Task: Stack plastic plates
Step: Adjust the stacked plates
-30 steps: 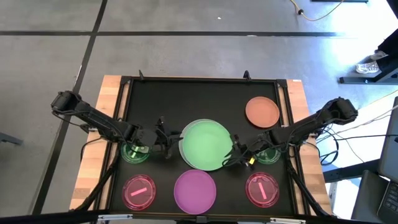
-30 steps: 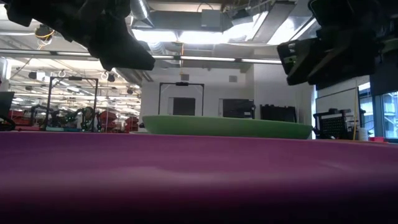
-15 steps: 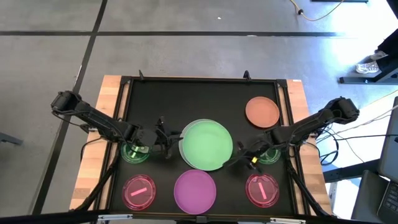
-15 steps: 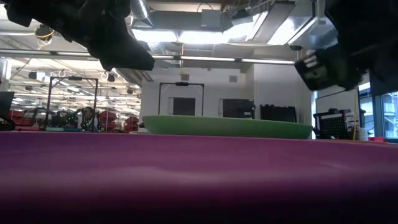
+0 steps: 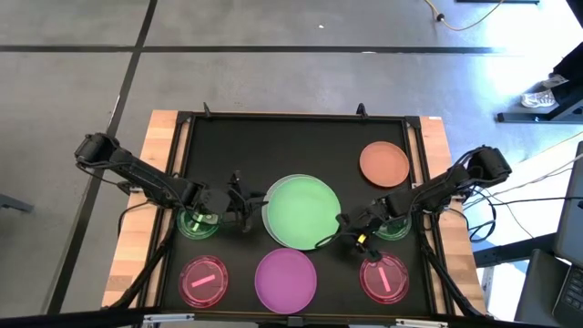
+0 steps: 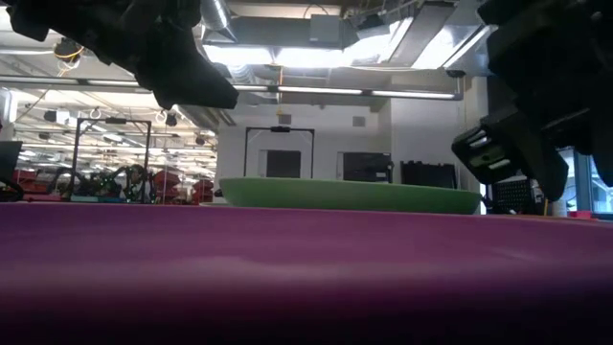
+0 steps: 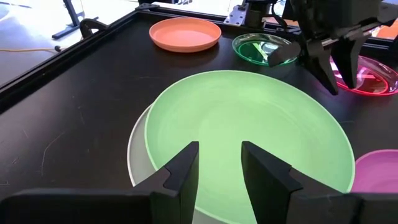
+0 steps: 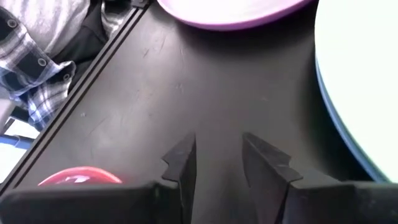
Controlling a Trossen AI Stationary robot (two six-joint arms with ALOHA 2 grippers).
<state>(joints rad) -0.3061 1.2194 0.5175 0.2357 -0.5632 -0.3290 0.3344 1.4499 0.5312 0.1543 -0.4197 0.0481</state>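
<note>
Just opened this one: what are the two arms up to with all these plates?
Plate stacking is underway. A green plate already lies on a white one at the table's middle. Left gripper hovers at its left edge, right gripper at its lower right; both jaws open, holding nothing. The orange plate and magenta plate lie separate.

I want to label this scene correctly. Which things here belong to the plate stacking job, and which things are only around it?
Job:
green plate on white plate
magenta plate
orange plate
two small green plates
two small pink-red plates

Only around:
black mat
wooden table
cables
</note>
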